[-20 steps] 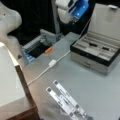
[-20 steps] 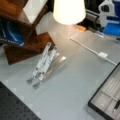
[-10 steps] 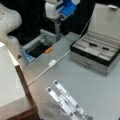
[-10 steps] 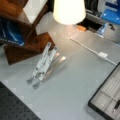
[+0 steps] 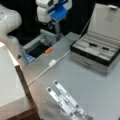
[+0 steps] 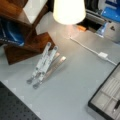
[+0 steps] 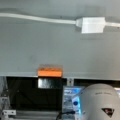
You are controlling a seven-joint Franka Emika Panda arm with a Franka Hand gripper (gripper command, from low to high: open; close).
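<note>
In a front view the hand (image 5: 58,31) hangs at the far edge of the grey surface (image 5: 100,87), below the arm's blue and white wrist; I cannot tell whether its fingers are apart or together. The thing nearest to it is a small orange block (image 5: 48,50), just to its left and nearer, lying at the surface's far edge beside a dark open tray (image 5: 37,50). In the wrist view the orange block (image 7: 49,72) sits right on the edge of the surface, its long axis running left to right along that edge. A white cable (image 5: 40,75) with a white adapter box (image 5: 52,62) runs across the surface near the block. To the right stands an open case (image 5: 95,53). Near the front lies a folded metal stand (image 5: 66,100), long axis slanting.
</note>
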